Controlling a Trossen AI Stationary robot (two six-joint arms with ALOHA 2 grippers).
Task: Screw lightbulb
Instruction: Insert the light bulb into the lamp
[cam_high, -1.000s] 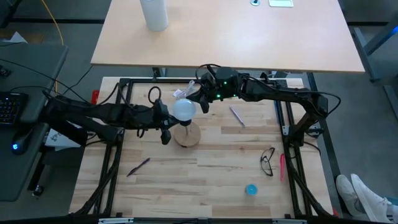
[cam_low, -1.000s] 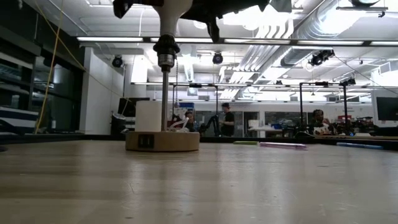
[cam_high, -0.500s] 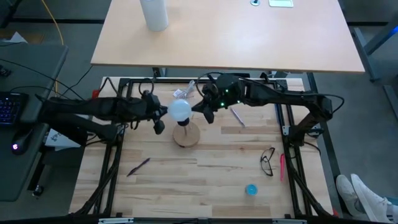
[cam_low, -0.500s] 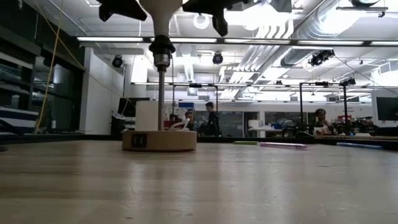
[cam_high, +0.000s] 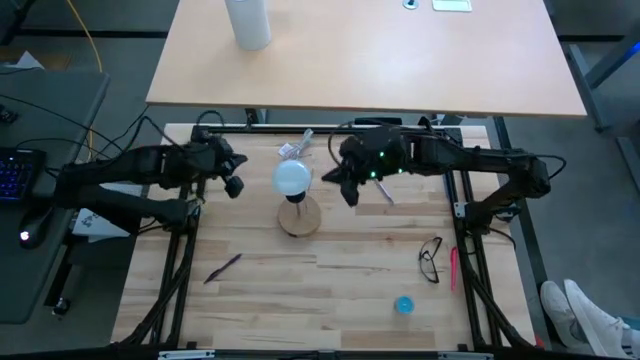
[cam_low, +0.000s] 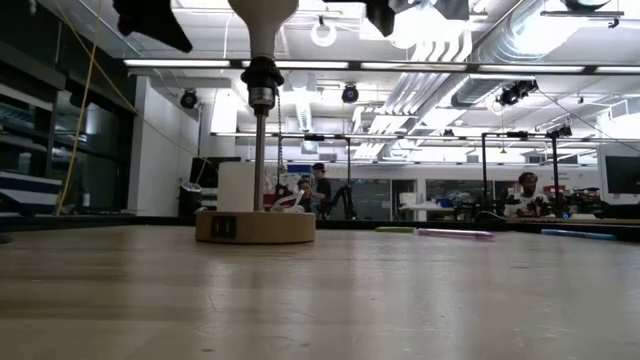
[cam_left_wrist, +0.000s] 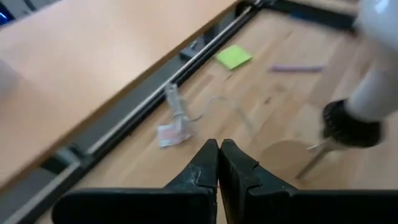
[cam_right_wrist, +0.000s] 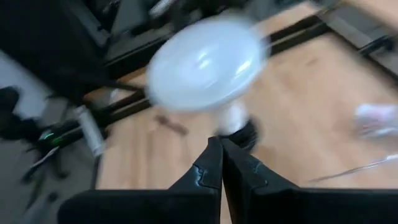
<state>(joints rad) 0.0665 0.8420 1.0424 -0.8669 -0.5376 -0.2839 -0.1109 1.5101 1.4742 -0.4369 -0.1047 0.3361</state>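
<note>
The white lightbulb (cam_high: 291, 177) stands upright in the black socket (cam_low: 261, 80) on a thin post, which rises from the round wooden disc (cam_high: 299, 216) resting flat on the table. My left gripper (cam_high: 233, 185) hangs shut to the bulb's left, clear of it. In its wrist view the shut gripper (cam_left_wrist: 219, 155) points past the bulb (cam_left_wrist: 379, 68) and socket (cam_left_wrist: 349, 122). My right gripper (cam_high: 350, 190) hangs shut to the bulb's right, also apart from it. The right wrist view shows this gripper (cam_right_wrist: 221, 152) closed in front of the bulb (cam_right_wrist: 205, 62).
A bundled cord (cam_high: 295, 148) lies behind the bulb and a purple pen (cam_high: 381, 186) to its right. Glasses (cam_high: 430, 258), a blue cap (cam_high: 403, 305) and a dark pen (cam_high: 223, 267) lie nearer the front. A white cylinder (cam_high: 248, 22) stands on the far table.
Both grippers have drawn away from the bulb, staying shut. The left one went toward the table's left edge, the right one toward the right edge and slightly nearer. The bulb stays upright in its socket on the disc.
</note>
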